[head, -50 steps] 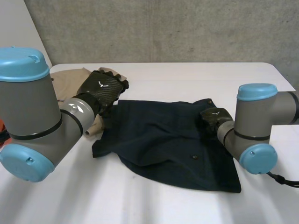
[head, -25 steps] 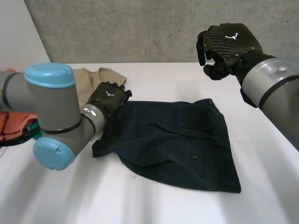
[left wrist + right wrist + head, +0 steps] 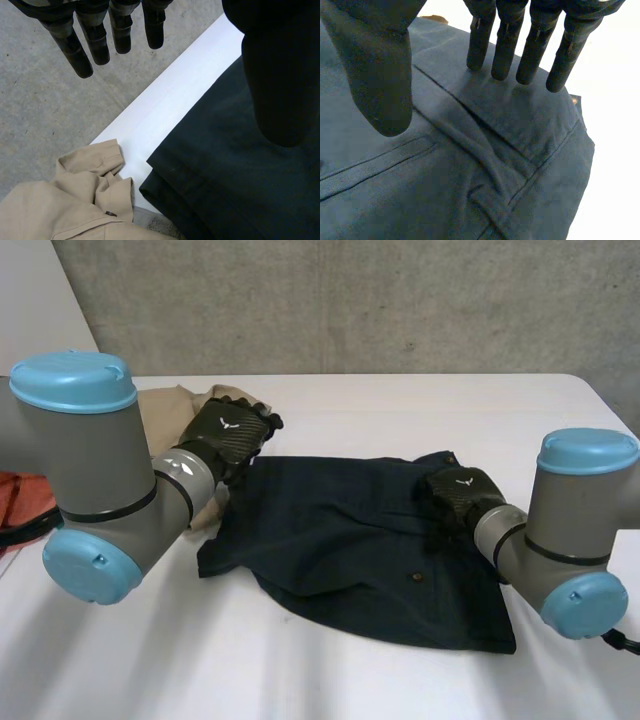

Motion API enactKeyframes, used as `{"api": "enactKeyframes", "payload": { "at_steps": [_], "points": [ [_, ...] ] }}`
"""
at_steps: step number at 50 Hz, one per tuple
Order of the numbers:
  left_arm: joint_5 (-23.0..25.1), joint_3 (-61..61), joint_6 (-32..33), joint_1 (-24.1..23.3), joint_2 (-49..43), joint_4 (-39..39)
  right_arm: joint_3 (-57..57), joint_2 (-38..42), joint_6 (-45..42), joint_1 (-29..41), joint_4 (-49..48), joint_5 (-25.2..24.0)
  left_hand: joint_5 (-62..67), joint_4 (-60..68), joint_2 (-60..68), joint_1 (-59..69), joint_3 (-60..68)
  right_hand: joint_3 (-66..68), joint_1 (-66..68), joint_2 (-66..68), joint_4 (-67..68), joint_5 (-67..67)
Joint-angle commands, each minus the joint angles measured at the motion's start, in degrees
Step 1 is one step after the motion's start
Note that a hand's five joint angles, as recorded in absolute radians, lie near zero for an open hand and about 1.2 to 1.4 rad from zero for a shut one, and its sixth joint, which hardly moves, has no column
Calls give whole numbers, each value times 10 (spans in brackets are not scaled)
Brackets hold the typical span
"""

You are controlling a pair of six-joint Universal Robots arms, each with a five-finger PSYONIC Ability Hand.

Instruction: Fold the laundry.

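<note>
There is one navy garment (image 3: 350, 530), one tan garment (image 3: 170, 408) and one orange cloth (image 3: 22, 495).

red cloth (image 3: 20, 492) cut off, tan garment (image 3: 168, 403) half-hidden

Readable text: none, no letters or numbers anywhere.
Black carbon-weave left hand (image 3: 236, 436): small white winged emblem (image 3: 228, 422) on its back, left of centre.
Black carbon-weave right hand (image 3: 458, 496): matching white emblem (image 3: 463, 481) on its back, right.

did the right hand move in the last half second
Yes. The right hand was raised in front of the wall; it is now down on the dark garment, near its far right corner, fingers straight.
</note>
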Motion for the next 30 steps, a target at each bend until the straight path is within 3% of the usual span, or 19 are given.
{"api": "enactKeyframes", "payload": {
  "at_steps": [1,13,17,18,24,30],
  "points": [
    [-1,0,-1,-1,-3,0,0,14,-12,3,-43,8,-28,-15,-18,-17,-21,56,52,58,56,60],
    [0,-5,-1,0,-2,0,-27,59,-35,8,-56,15,-28,-15,-18,-17,-21,76,72,78,76,80],
    [-2,-5,-1,-1,-3,0,-33,65,-33,8,-65,17,-28,-15,-18,-17,-21,279,275,281,279,283],
    [-3,-5,-1,-1,-3,0,-36,64,-32,8,-68,16,-28,-15,-18,-17,-21,476,472,478,476,480],
    [-4,-4,-1,1,-1,0,-40,46,-28,8,-63,9,-28,-15,-18,-17,-21,488,485,490,488,492],
    [-2,0,2,6,-9,3,-33,-21,-5,0,-34,-17,-28,-15,-18,-17,-21,488,485,490,488,492]
  ]
}}
